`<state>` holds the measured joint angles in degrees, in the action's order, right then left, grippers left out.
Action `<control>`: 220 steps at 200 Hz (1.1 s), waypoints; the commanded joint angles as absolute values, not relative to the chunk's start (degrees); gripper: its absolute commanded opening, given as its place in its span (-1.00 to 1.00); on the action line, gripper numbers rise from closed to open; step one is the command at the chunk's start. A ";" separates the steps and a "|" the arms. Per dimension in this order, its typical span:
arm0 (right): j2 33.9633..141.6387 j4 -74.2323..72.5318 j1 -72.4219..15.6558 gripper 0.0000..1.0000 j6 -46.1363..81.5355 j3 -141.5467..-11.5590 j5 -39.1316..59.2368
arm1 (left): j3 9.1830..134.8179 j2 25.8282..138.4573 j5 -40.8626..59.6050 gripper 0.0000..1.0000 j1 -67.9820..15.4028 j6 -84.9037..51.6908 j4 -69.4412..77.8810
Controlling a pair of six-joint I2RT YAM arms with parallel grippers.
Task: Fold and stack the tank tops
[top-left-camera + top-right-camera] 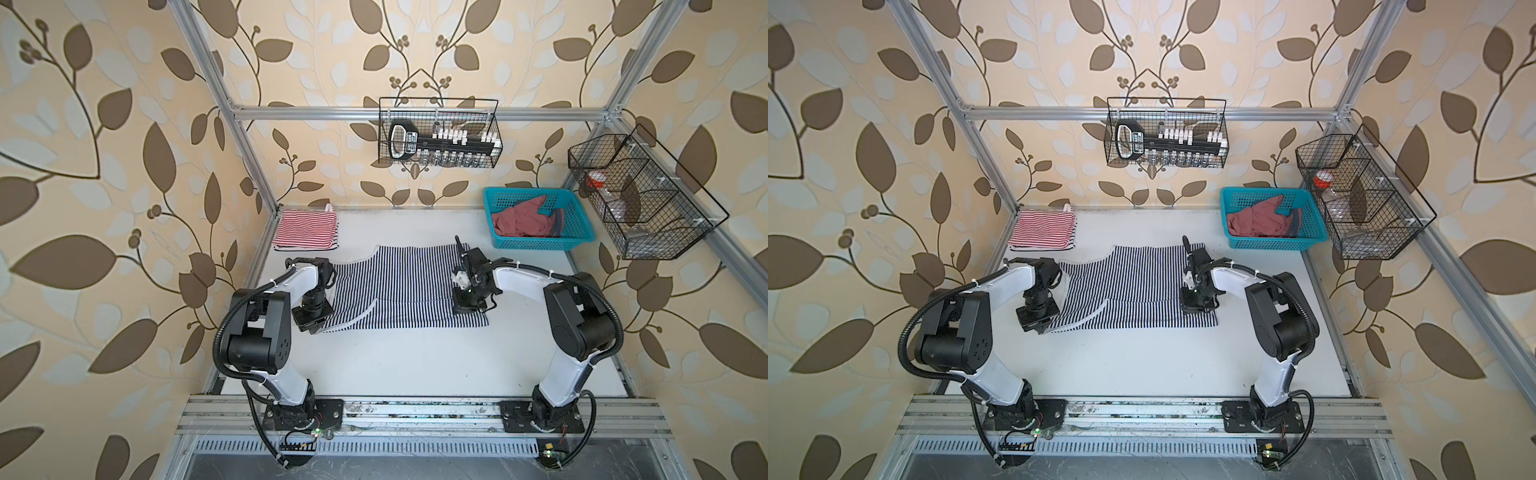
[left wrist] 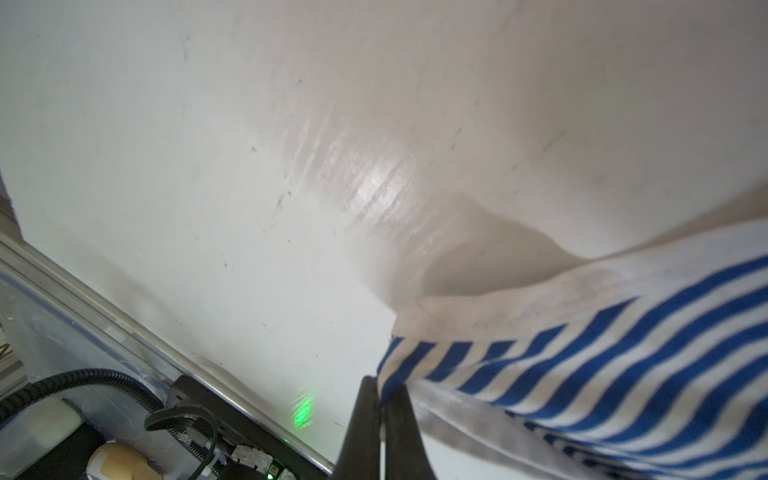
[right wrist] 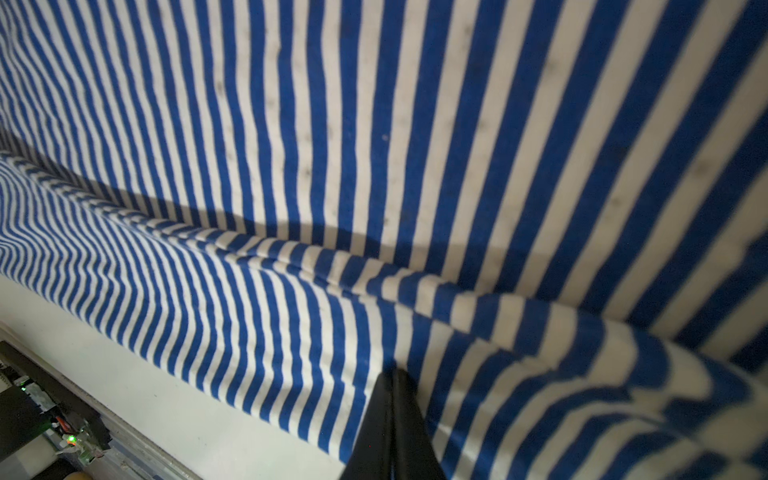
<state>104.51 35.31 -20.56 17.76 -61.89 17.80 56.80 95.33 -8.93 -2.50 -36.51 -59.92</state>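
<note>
**Now both grippers pinch the navy striped top**

Here the navy-and-white striped tank top [image 1: 407,286] lies spread across the middle of the white table [image 1: 415,361], its stripes running near to far in both top views. The left gripper [image 1: 314,327] is at the top's near-left corner. In the left wrist view its fingers [image 2: 368,415] are pressed together with the white-trimmed striped edge caught between the tips, and that corner is raised off the table. The right gripper [image 1: 469,308] points down at the near-right part of the same top. In the right wrist view its fingers [image 3: 405,399] are closed on the cloth, and a raised fold runs across the fabric right up to the tips.

The red-and-white striped tank top [image 1: 305,230] sits folded in the far-left corner of the table, well apart from the navy one. The dusty red tank top [image 1: 521,222] lies crumpled inside the turquoise basket [image 1: 536,243], which stands at the far right of the table, just beyond the right gripper's arm.
</note>
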 commanded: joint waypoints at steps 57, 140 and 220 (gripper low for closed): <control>106.07 36.56 -20.33 -0.80 17.41 -57.69 13.69 | 60.11 97.70 -11.85 -0.42 0.00 -34.94 -61.62; 92.71 38.64 -18.22 -0.60 17.90 -61.54 19.12 | 75.56 85.12 -16.06 -0.01 -0.85 -36.51 -70.69; 94.69 39.58 -14.41 -0.66 15.90 -60.43 16.88 | 77.02 93.80 -0.84 -0.77 -21.28 -39.08 -55.49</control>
